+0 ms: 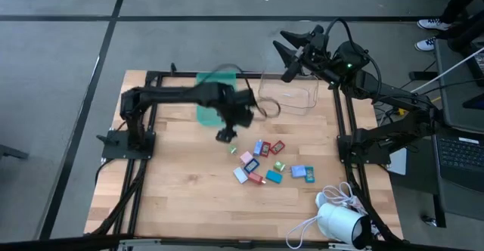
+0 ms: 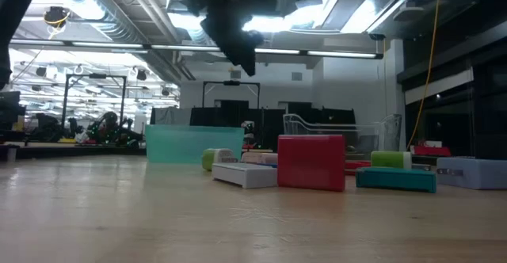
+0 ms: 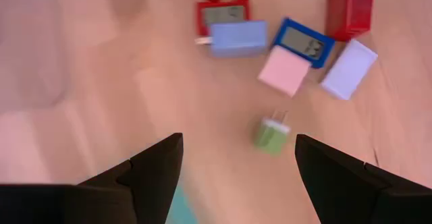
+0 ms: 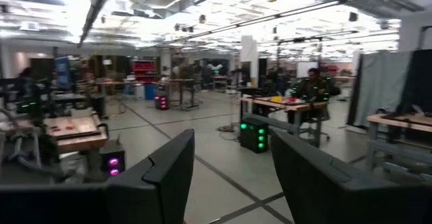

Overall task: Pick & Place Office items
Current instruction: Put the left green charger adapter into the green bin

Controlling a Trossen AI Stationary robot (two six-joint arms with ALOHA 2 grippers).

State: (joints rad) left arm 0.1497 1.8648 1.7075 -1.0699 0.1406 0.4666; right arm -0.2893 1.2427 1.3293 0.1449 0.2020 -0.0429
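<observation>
Hovering above the wooden table point(image 1: 174, 198), the left gripper point(image 1: 226, 135) hangs with its fingers point(image 3: 154, 173) spread and nothing between them. A small green plug-like piece point(image 3: 271, 133) lies on the boards just beyond the fingertips. The office items point(image 1: 268, 164) form a loose cluster at about four o'clock from that gripper: flat little rectangles in red, pink, blue, teal and pale lilac (three show grey screens in the wrist view). The teal rectangular tray point(image 1: 206, 113) lies partly under the left arm; the clear plastic bin point(image 1: 291, 94), thin-walled, stands at its three o'clock. What either holds I cannot tell. The right gripper point(image 1: 291, 51) waits beyond the table's far edge, fingers apart, pointing into the room.
</observation>
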